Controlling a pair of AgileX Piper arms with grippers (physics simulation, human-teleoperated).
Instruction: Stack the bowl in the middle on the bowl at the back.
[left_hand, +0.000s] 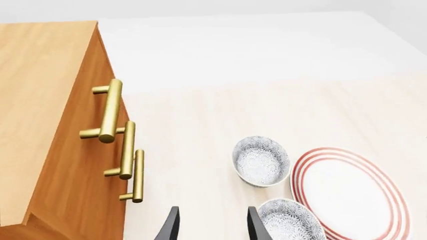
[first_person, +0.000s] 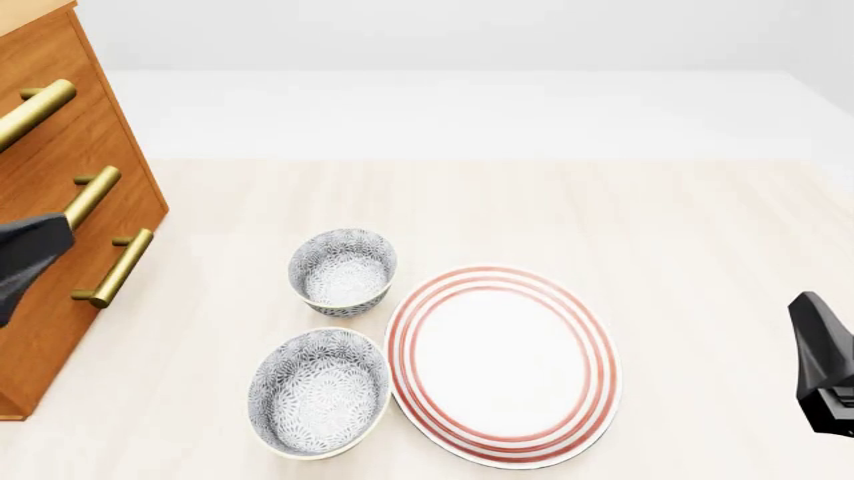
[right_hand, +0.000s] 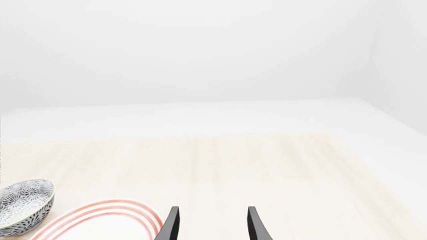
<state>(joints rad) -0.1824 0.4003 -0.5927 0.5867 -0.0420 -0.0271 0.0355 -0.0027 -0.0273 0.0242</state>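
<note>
The bowl in the middle (first_person: 319, 392) is the wider grey-and-white floral bowl, nearest me and just left of the plate; it also shows in the left wrist view (left_hand: 290, 220). The bowl at the back (first_person: 343, 270), smaller and deeper, stands upright just behind it (left_hand: 261, 161). The two are close but apart. My left gripper (left_hand: 213, 227) is open and empty, left of the bowls by the cabinet. My right gripper (right_hand: 213, 225) is open and empty, off to the right of the plate. One floral bowl (right_hand: 23, 206) shows in the right wrist view; I cannot tell which.
A white plate with red rings (first_person: 503, 363) lies flat right of the bowls. A wooden cabinet (first_person: 54, 200) with brass bar handles (first_person: 114, 268) stands at the table's left edge. Light wood tabletop (first_person: 601, 210) stretches behind and to the right.
</note>
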